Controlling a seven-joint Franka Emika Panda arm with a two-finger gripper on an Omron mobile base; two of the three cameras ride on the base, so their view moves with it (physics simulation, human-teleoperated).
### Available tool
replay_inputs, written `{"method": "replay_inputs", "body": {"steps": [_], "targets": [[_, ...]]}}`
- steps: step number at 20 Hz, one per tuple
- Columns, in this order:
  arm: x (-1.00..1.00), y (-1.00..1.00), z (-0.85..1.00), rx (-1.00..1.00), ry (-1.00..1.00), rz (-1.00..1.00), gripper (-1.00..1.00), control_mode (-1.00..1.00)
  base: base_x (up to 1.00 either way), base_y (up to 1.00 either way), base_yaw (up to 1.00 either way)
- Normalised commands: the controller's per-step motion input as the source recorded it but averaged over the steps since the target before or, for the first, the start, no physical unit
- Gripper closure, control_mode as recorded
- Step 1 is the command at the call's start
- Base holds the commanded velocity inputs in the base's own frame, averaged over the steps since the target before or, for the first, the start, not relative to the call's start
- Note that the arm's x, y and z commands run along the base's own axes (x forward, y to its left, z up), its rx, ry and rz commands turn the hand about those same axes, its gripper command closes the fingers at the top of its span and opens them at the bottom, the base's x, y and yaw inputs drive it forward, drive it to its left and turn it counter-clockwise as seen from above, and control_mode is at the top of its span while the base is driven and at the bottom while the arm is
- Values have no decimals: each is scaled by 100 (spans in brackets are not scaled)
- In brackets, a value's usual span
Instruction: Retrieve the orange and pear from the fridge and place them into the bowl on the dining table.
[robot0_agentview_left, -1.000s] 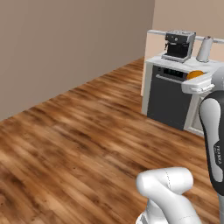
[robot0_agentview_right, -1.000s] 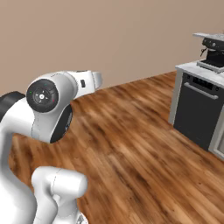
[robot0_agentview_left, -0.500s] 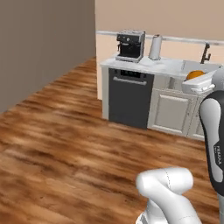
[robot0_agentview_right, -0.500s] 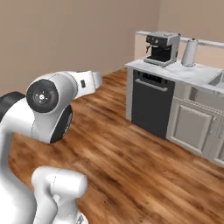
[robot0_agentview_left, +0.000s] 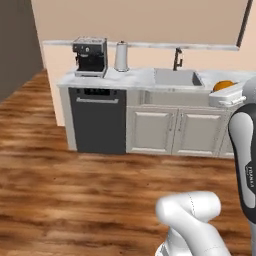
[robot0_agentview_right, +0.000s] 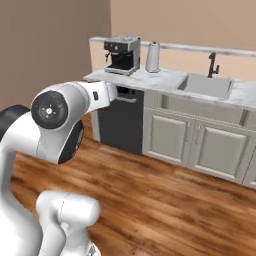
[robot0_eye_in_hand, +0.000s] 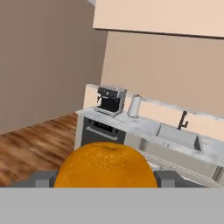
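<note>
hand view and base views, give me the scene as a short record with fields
held item: orange, between the two fingertips of the pincer
pincer state: shut on the orange
counter: marble-topped run of cabinets along the far wall
on counter: coffee machine, white canister
sink: set into the counter, dark faucet behind it
under counter: dark dishwasher front below the coffee machine
floor: wood planks

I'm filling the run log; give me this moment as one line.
phase: carrying | gripper: shut on orange | ahead: counter with coffee machine, sink | bowl: unseen
</note>
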Motion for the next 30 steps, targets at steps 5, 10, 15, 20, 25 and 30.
{"method": "replay_inputs", "body": {"steps": [5, 10, 15, 20, 25, 30], "targets": [[0, 0, 0, 0, 0, 0, 100, 100, 53, 38, -54], [0, 0, 0, 0, 0, 0, 100, 100, 36, 58, -53], [0, 0, 0, 0, 0, 0, 100, 100, 9, 99, -41], [0, 0, 0, 0, 0, 0, 100, 100, 7, 100, -31], [0, 0, 0, 0, 0, 0, 100, 100, 4, 100, -20], [0, 0, 0, 0, 0, 0, 100, 100, 23, 100, -1]]}}
